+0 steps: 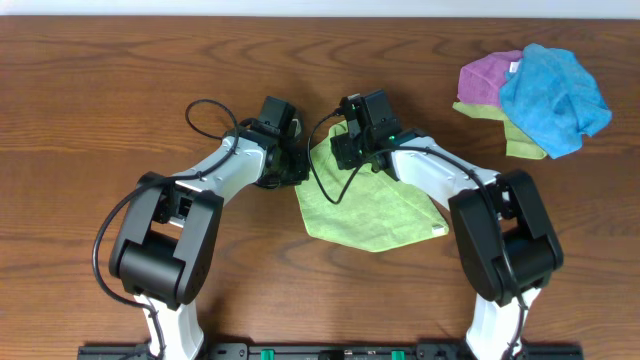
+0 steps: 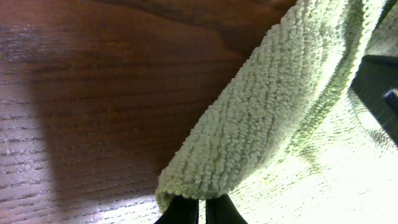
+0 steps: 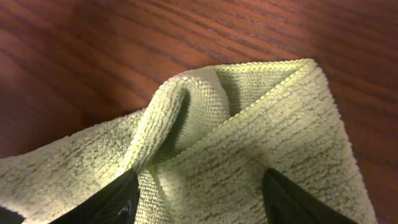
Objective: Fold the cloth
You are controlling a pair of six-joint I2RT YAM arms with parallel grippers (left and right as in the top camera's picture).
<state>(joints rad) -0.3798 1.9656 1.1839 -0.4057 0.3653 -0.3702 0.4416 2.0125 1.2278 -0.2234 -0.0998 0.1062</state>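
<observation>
Two claws meet over one lime-green cloth [image 1: 370, 215], which lies at the middle of the dark, wood-grained bench [image 1: 100, 70] with its far edge raised in a soft rolled ridge. The left claw [image 2: 202, 211] is pinched tight on a looped fold of the nubbly microfibre at the cloth's left side. The right claw [image 3: 199, 186] stands wide, its two dark fingers straddling a puckered corner without squeezing it. One small white tag [image 1: 438, 230] shows at the cloth's near right corner. Well apart, at the far right, three more cloths lie in one heap: a bright blue cloth [image 1: 555, 95] on top, a purple cloth [image 1: 485, 78] beside it, and a yellow-green cloth [image 1: 525, 148] showing only as strips beneath.
</observation>
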